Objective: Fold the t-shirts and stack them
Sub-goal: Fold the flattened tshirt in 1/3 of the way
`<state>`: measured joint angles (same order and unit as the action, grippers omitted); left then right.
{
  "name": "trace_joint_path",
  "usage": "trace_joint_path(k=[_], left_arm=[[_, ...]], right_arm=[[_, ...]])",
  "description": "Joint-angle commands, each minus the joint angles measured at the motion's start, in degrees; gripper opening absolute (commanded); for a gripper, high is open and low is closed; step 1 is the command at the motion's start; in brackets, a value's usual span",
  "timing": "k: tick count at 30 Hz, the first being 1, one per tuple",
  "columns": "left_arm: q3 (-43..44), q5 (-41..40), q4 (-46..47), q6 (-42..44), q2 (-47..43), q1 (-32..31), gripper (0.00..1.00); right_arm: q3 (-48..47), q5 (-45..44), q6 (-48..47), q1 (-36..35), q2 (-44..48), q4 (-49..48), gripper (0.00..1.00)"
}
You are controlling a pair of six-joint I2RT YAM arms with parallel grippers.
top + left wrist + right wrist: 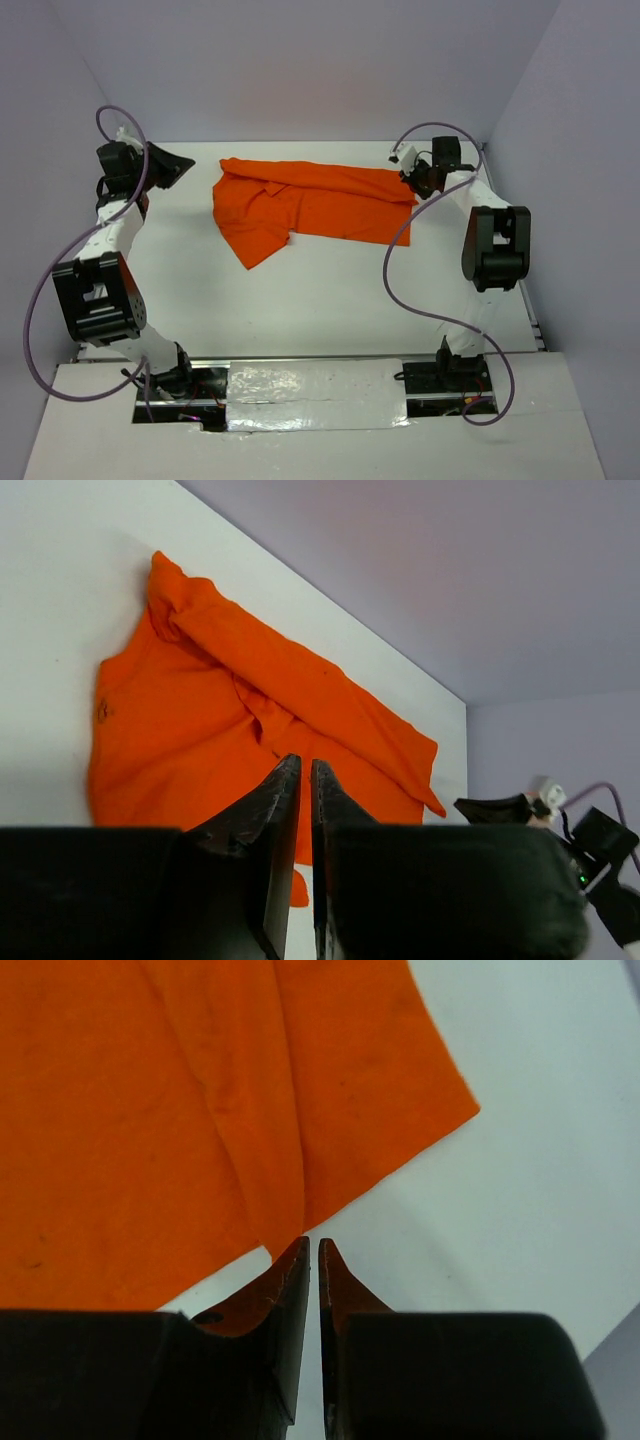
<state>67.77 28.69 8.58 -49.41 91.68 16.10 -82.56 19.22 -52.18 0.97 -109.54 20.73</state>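
The orange t-shirt (305, 203) lies rumpled and partly folded over itself at the back middle of the white table (330, 290). My left gripper (183, 163) hovers to the left of the shirt, apart from it, jaws shut and empty. In the left wrist view the gripper (305, 763) points across the shirt (200, 710). My right gripper (411, 181) is at the shirt's right edge, jaws shut and empty. In the right wrist view its tips (312, 1242) sit just off the shirt's hem (200, 1110), with bare table between the jaws.
Purple-grey walls (300, 70) close the table in at the back and both sides. The right arm's cable (395, 270) loops over the table's right part. The arm bases stand at the near edge (320, 380).
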Motion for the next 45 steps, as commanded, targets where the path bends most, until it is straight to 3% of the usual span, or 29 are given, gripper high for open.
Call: trace_joint_path(k=[1,10,19,33,39,42,45], left_arm=[[-2.19,2.95,0.83,2.47,-5.27,0.16,0.23],[-8.26,3.22,-3.65,6.16,-12.39,0.16,0.25],[-12.57,3.92,-4.45,6.6,-16.35,0.16,0.25],[-15.65,4.88,-6.38,6.52,-20.75,0.34,0.29],[-15.56,6.55,-8.4,6.6,-22.33,0.34,0.3],[-15.91,7.17,-10.59,7.22,-23.82,0.34,0.36],[-16.26,7.87,-12.7,7.92,-25.58,0.34,0.52]], right_arm=[[-4.26,-5.68,1.91,-0.36,-3.4,-2.19,0.15],[-6.56,-8.85,-0.72,-0.71,-7.71,0.45,0.16],[-3.22,-4.99,-6.79,-3.34,-6.48,6.25,0.16],[-7.08,-1.74,-6.09,-3.79,-8.68,15.04,0.15],[-3.48,6.5,-5.47,-3.35,2.72,11.52,0.17],[-2.95,11.17,-7.84,-3.35,7.04,14.94,0.25],[-0.85,15.66,-11.62,-4.05,10.12,19.25,0.37]])
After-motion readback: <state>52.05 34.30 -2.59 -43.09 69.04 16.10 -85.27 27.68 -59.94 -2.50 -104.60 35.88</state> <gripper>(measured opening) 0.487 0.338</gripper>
